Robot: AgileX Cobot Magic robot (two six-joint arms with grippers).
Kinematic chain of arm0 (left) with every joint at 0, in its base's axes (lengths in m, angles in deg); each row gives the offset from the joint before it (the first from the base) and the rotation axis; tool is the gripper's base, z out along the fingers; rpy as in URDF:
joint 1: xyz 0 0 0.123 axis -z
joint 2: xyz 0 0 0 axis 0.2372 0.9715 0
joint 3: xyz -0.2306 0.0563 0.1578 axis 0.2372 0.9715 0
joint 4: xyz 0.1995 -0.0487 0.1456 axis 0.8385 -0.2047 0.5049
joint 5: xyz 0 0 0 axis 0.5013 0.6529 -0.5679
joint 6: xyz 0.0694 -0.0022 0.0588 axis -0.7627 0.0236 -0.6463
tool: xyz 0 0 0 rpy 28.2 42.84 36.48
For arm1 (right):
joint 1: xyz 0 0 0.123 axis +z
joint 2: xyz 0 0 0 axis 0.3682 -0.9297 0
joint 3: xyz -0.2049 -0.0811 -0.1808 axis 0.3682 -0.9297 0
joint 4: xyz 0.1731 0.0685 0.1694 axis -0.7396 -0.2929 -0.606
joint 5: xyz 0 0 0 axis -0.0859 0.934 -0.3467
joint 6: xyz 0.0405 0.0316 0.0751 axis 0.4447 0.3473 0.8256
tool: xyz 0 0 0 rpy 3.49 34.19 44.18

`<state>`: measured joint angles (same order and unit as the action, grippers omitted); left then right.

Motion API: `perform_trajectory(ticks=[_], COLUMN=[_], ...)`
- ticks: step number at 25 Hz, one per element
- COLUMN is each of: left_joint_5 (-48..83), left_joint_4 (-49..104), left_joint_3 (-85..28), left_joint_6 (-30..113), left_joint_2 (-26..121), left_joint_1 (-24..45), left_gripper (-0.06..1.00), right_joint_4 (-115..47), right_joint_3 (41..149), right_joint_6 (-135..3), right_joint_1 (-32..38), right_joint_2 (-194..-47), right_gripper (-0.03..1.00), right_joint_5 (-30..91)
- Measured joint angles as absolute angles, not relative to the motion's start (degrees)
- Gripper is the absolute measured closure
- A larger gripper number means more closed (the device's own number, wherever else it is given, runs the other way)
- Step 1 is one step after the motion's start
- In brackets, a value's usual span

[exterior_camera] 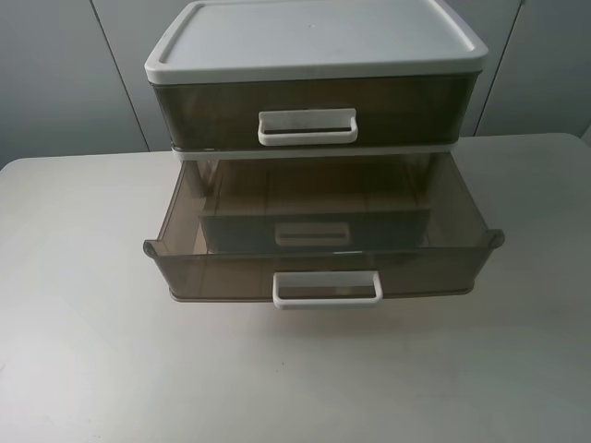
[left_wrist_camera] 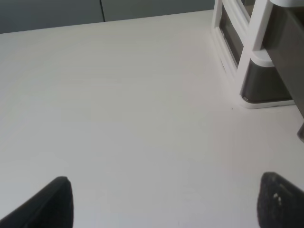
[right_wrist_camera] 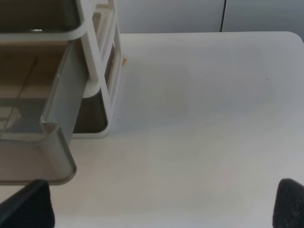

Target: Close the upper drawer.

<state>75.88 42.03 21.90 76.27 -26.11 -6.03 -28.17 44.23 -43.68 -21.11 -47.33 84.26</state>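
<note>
The left claw (left_wrist_camera: pixel 164 204) is released, its two dark fingertips (left_wrist_camera: pixel 52 204) spread wide over bare table (exterior_camera: pixel 83 323), holding nothing. The right claw (right_wrist_camera: pixel 164 206) is released and empty as well. Neither shows in the high view, so both sit well short of the cabinet (exterior_camera: pixel 314 37), the left one off its left flank and the right one off its right flank.

Out from the cabinet's front stands the upper drawer (exterior_camera: pixel 314 268), pulled far forward, with its white loop handle (exterior_camera: pixel 327 289) facing away from the cabinet. It is the only drawer that is open. The tier under the white lid (exterior_camera: pixel 212 111) looks shut, and a bottom drawer (right_wrist_camera: pixel 90 114) lies beneath, seen dimly through the open one's floor. From the right wrist, the open drawer's front corner (right_wrist_camera: pixel 57 152) hangs clear of the table, near the claw.

The closing has not begun. To do it well, I judge one claw should come round to the drawer's front face, meet it near the handle at mid-width, and push straight toward the cabinet. A push at one corner would likely skew the drawer and jam it. The cabinet looks light and may slide back, so a slow, level push is wise, perhaps with the other claw bracing the cabinet.
</note>
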Motion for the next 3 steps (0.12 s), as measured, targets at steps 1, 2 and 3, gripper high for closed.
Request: perform_trajectory(ticks=[1, 2, 3], left_joint_5=[75.88, 75.88, 75.88], left_joint_4=[42.03, 42.03, 42.03], left_joint_3=[21.90, 21.90, 21.90], left_joint_6=[76.27, 76.27, 76.27], left_joint_2=[-26.11, -26.11, -26.11], left_joint_1=[-6.03, -6.03, -6.03], left_gripper=[0.20, 0.20, 0.20], right_joint_4=[-28.17, -28.17, -28.17], right_joint_3=[44.23, 44.23, 44.23], right_joint_6=[-43.68, -43.68, -43.68], right_joint_1=[-21.11, -21.11, -21.11], right_joint_2=[-47.33, -47.33, -47.33], right_gripper=[0.27, 0.27, 0.27], right_joint_5=[84.26, 84.26, 84.26])
